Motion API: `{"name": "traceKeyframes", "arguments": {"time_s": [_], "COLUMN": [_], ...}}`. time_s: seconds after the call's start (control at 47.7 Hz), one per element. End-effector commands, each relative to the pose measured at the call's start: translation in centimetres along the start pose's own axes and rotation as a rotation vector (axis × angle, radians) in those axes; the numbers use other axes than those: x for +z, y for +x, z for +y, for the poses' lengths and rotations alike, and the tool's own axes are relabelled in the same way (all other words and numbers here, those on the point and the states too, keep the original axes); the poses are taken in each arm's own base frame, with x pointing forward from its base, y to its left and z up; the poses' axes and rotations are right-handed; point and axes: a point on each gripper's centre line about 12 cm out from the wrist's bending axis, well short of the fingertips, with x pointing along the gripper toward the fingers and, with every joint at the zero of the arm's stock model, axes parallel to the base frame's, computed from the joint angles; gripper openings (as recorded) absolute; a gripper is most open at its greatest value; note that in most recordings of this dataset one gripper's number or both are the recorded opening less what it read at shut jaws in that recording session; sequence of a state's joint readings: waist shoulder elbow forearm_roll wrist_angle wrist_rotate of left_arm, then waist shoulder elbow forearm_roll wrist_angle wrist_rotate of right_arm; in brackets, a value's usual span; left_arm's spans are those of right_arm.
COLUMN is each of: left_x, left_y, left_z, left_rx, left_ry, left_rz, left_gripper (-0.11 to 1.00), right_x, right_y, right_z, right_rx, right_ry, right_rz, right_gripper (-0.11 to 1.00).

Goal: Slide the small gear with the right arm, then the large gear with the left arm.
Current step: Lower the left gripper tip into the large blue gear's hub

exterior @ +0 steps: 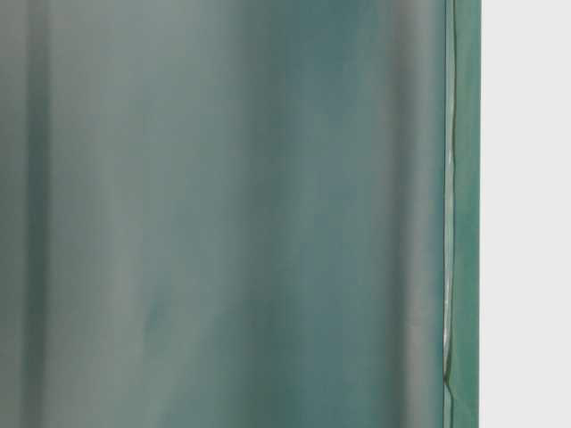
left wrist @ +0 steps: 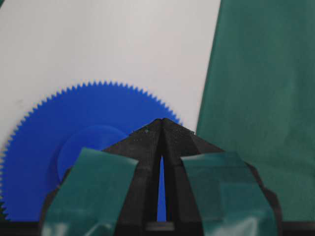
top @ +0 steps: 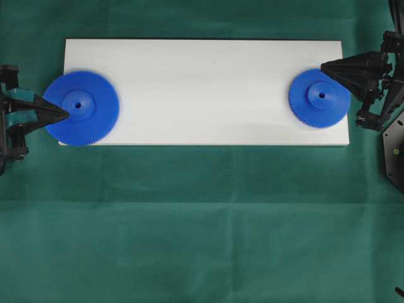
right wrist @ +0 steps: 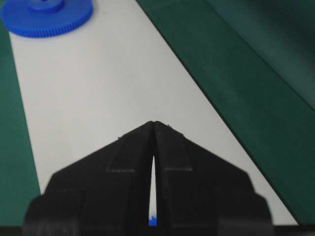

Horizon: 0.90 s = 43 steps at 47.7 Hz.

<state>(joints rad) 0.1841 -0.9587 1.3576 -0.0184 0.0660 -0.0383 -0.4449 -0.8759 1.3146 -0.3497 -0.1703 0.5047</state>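
Showing two gears, large gear and small gear; wrist views reveal left gripper fingers together; right gripper part open.

No text, label, brand, number or sign can be read in any of the views. The two blue gears, the white board, the green cloth and the black arms carry no legible marking.
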Motion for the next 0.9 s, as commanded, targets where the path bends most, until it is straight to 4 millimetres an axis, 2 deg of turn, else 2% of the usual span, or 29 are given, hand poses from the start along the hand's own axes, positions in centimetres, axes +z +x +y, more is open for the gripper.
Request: {"name": "traceKeyframes", "arguments": {"time_s": [0.0,0.419,0.88], "left_x": [0.1,-0.7,-0.5], "left_y": [0.1,0.0,0.0], "left_z": [0.1,2.0,2.6], "left_rx": [0.006,0.106,0.135], "left_ry": [-0.004,-0.055,-0.067], "left_rz": [0.001,0.009,-0.029], "left_gripper": [0.0,0.0,0.0], "right_x": [0.9,0.9,1.1], "right_y": [0.1,0.3,0.4], "right_z": [0.1,0.2,0.3], "right_rx": [0.007,0.009,0.016], "right_ry": [-0.004,-0.003,-0.005], "right_rz": [-0.025,-0.025,-0.033], "right_gripper": [0.5,0.5,0.5]}}
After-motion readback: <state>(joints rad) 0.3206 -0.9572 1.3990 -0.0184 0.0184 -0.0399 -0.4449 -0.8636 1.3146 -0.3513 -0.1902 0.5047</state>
